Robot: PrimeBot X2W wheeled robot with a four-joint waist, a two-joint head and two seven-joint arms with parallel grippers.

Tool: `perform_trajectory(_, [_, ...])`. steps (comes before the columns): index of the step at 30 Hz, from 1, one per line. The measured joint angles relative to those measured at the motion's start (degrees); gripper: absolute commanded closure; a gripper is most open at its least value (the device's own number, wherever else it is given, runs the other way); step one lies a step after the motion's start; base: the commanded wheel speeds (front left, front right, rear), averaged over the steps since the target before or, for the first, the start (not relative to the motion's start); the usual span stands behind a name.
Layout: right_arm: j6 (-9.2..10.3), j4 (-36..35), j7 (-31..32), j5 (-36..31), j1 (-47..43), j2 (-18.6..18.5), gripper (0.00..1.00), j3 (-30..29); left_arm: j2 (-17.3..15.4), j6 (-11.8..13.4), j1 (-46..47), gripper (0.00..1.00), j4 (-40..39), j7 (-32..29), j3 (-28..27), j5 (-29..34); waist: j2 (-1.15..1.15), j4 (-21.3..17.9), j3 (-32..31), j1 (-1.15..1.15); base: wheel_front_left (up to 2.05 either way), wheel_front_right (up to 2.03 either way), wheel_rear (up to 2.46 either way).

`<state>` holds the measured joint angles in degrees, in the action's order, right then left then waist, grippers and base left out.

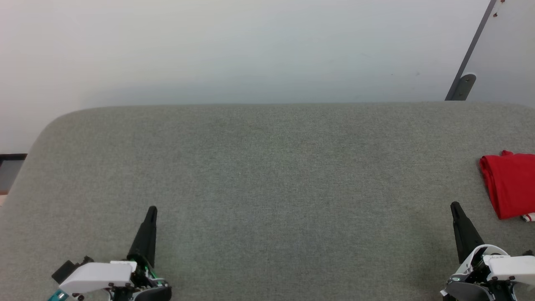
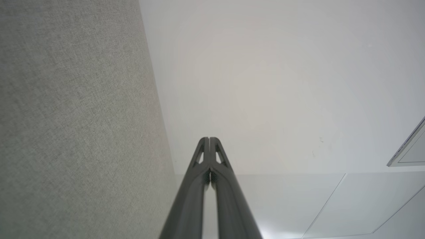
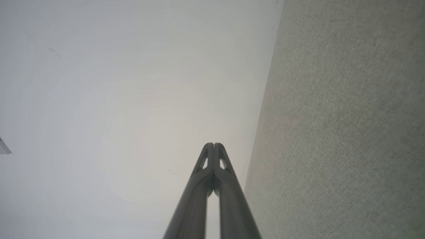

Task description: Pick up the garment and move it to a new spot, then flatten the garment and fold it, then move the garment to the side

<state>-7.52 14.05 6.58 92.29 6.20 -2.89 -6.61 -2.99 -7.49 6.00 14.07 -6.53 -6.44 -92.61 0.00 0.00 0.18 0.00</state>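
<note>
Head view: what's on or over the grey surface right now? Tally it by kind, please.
Garments: 1, the red garment, lying at the right edge of the grey surface.
Grippers: 2, the left gripper and the right gripper, both shut and holding nothing.
Total: 3.

My head view's right edge cuts off the garment [image 1: 512, 184]; I see just a folded red end. The left gripper [image 1: 152, 209] and right gripper [image 1: 454, 205] run off the bottom edge.
</note>
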Motion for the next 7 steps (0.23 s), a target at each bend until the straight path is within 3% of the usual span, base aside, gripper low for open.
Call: perform_trajectory(7, [0.00,0.0,0.0,0.0,0.0,0.0,1.00,0.0,0.0,0.0,0.0,1.00,0.0,0.0,0.0,0.0,0.00,0.0,0.0,0.00,0.00,0.00,0.00])
